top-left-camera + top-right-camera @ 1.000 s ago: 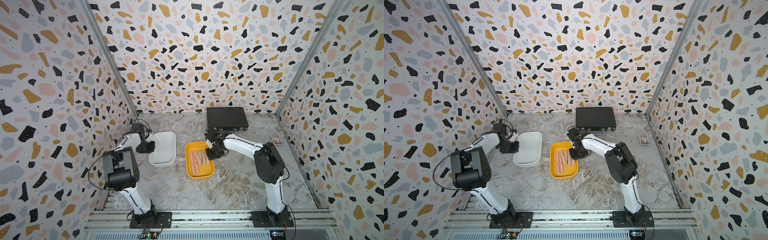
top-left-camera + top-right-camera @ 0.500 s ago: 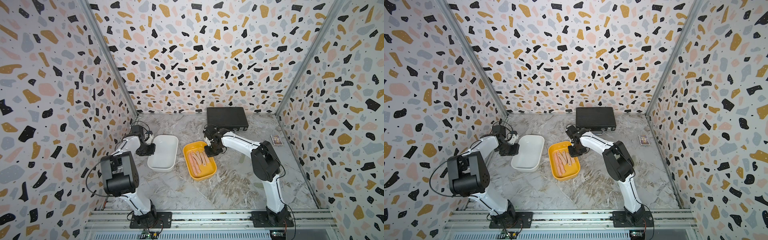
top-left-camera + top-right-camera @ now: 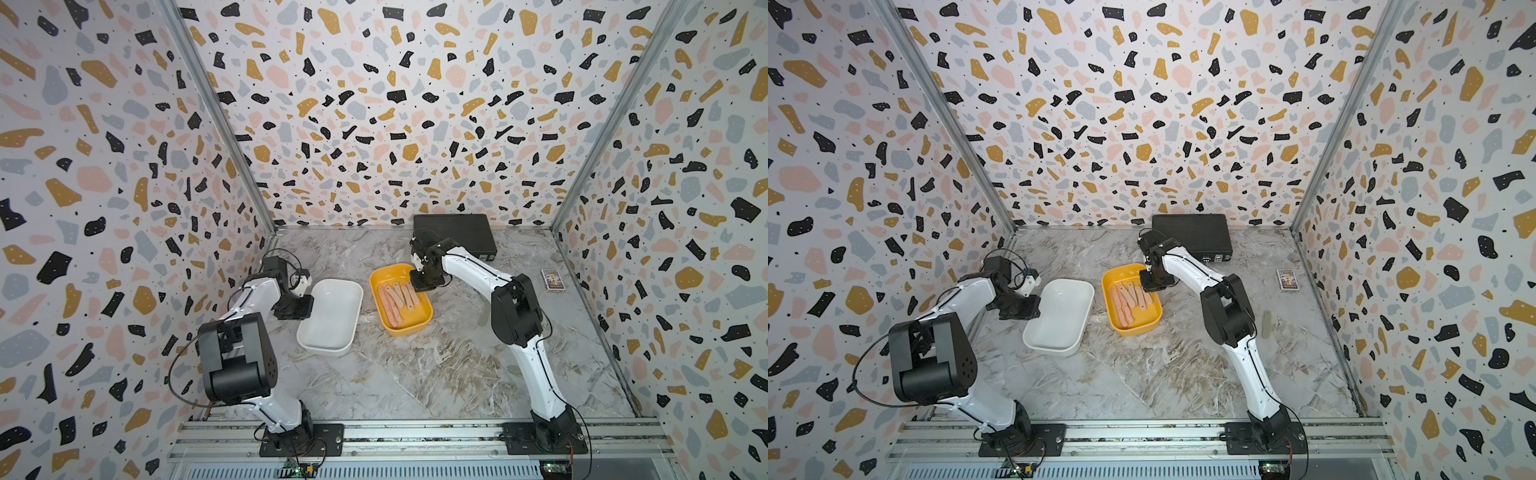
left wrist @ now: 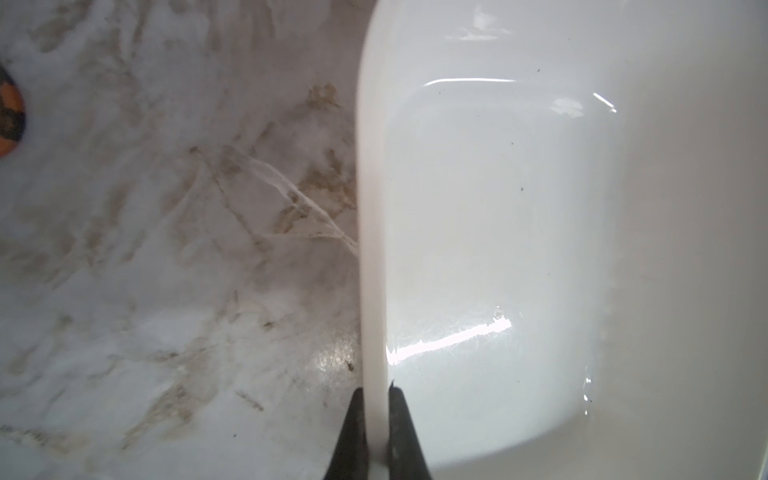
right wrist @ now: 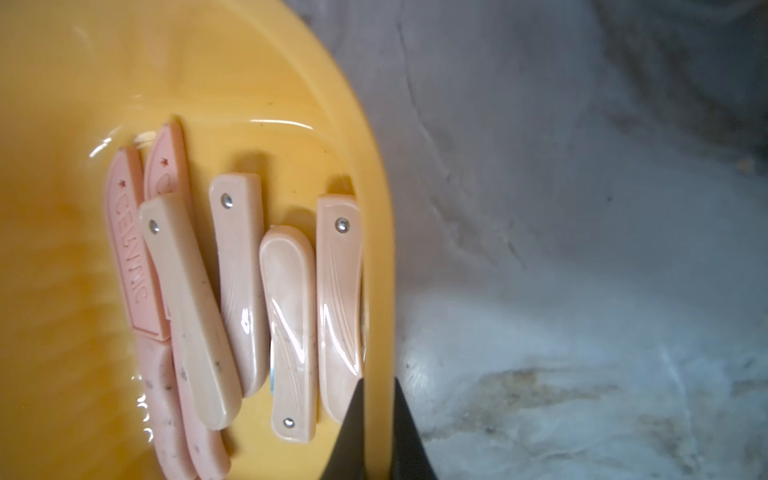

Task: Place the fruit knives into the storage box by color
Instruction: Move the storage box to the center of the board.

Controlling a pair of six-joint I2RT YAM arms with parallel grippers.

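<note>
The left hand [image 4: 376,397] pinches the rim of the white tub [image 4: 371,208], the right hand [image 5: 377,386] that of the yellow tub [image 5: 380,249] holding the pink knives [image 5: 241,282]; a green knife [image 3: 1266,325] lies on the tabletop [image 3: 1163,374]. Best slide the tubs flat, lest knives spill

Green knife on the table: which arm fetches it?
Right, probably: the green knife lies beside its elbow, though the right gripper grips the yellow tub. The left gripper, shut on the white tub rim, is farther.
</note>
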